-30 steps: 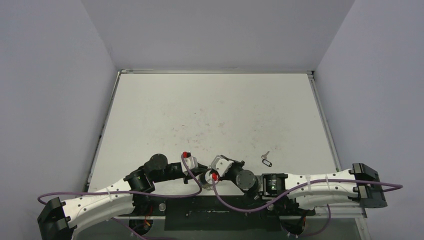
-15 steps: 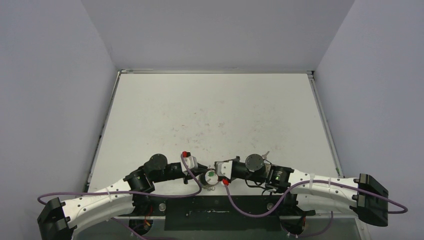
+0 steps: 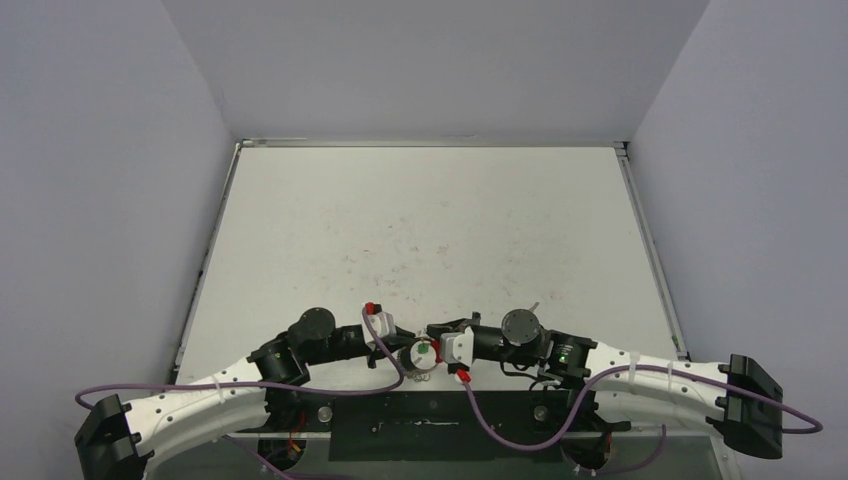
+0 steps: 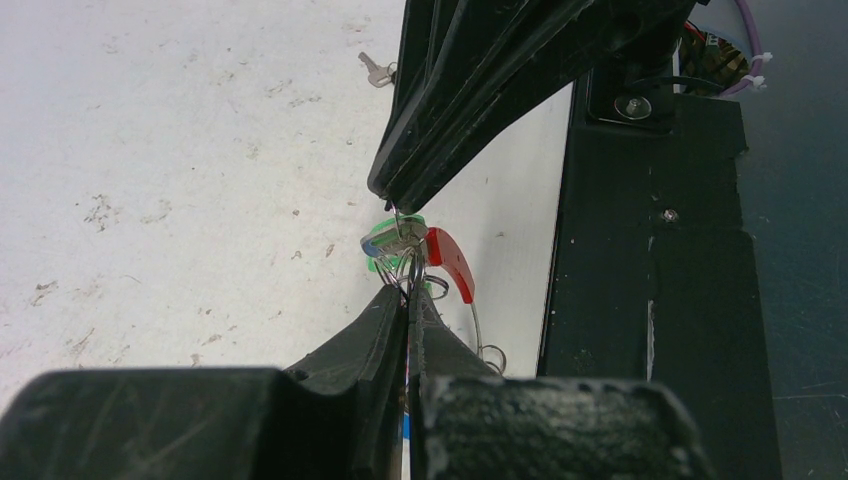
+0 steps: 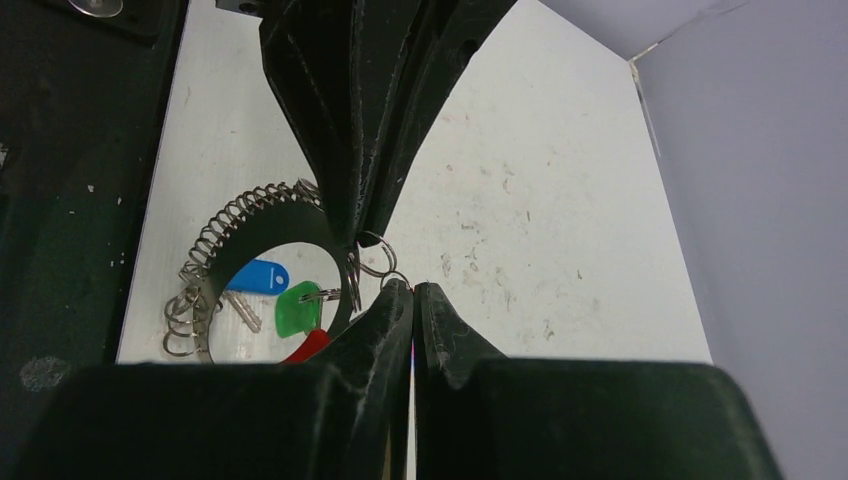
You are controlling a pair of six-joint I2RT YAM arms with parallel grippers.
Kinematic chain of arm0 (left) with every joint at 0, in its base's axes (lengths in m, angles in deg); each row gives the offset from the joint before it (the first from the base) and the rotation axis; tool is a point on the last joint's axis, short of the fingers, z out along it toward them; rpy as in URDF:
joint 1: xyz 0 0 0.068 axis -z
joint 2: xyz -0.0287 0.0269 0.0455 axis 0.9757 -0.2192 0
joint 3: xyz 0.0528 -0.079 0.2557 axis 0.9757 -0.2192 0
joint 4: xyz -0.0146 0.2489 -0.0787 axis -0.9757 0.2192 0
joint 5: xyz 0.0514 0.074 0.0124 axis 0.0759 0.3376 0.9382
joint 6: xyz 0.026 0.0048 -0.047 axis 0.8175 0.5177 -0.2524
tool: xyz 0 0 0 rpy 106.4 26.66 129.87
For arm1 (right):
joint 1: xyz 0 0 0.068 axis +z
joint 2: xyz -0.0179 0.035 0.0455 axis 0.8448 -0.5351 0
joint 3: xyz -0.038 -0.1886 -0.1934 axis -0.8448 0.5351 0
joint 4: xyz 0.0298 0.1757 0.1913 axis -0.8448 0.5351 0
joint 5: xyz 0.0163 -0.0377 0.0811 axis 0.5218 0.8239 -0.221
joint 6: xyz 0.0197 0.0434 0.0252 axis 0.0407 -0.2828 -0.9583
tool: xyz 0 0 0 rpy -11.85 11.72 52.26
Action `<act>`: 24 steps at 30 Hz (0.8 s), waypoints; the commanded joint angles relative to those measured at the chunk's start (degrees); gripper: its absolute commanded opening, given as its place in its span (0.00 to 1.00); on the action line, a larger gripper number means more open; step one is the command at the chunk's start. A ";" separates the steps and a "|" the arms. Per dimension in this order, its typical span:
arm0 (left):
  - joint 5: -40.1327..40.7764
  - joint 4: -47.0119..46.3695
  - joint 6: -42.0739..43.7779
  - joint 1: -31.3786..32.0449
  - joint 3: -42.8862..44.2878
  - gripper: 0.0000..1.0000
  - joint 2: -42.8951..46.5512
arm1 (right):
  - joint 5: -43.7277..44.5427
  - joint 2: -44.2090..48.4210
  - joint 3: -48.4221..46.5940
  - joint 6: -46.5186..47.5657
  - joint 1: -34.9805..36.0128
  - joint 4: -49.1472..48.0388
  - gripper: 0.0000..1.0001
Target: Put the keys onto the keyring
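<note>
At the middle of the near edge, your left gripper (image 4: 408, 296) is clamped tight on the keyring (image 5: 235, 222), steadying it. Your right gripper (image 5: 413, 289) has its jaws closed on a small ring (image 5: 377, 255) by the green key (image 5: 300, 307), likely to thread it. Another key (image 3: 533, 305) lies loose nearby.

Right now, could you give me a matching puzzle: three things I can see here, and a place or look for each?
1 keyring
2 green key
3 loose key

A alone on the bare table
B silvery coil with a red section
C close to the tips of the left tool and right tool

Pairs: 1-B, 2-C, 3-A
</note>
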 commanded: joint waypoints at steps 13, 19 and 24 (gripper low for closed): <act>-0.44 -3.56 -0.14 0.23 2.15 0.00 -0.84 | -2.81 -3.43 -2.13 1.67 0.91 -5.07 0.00; -0.44 -3.61 -0.17 0.23 2.23 0.00 -1.02 | -2.81 -4.37 -1.84 1.58 1.79 -7.52 0.00; -0.44 -3.53 -0.12 0.23 2.33 0.00 -1.11 | -2.35 -5.26 -2.24 1.88 2.38 -8.54 0.00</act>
